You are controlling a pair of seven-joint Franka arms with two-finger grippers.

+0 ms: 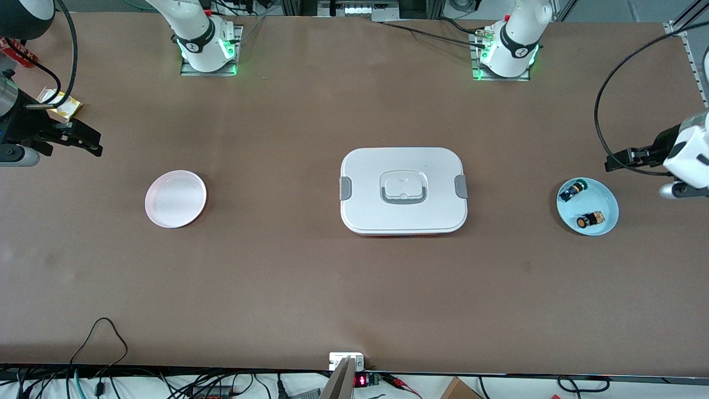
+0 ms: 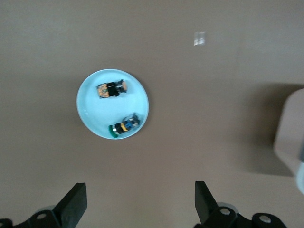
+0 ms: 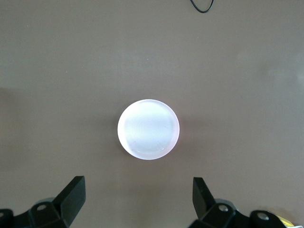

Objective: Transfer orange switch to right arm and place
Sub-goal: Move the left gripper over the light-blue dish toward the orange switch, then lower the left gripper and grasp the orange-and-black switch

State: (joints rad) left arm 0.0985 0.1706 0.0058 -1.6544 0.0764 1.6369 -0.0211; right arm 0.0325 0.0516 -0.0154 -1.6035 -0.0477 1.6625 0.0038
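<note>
The orange switch [image 1: 589,220] lies on its side in the blue dish [image 1: 608,195], lower right of the dish in the front view, apart from the green-capped switch [image 1: 573,190]. Round orange cap, black collar, tan body. The left tool [image 1: 623,159] hangs above the table [image 1: 354,288] beside the dish, fingers apart, empty. The right tool [image 1: 83,138] waits spread at frame left, likely ready for handover near the pink plate [image 1: 175,198]. A white lidded box [image 1: 403,190] sits centre.

Bright, even light; soft wrist views.
</note>
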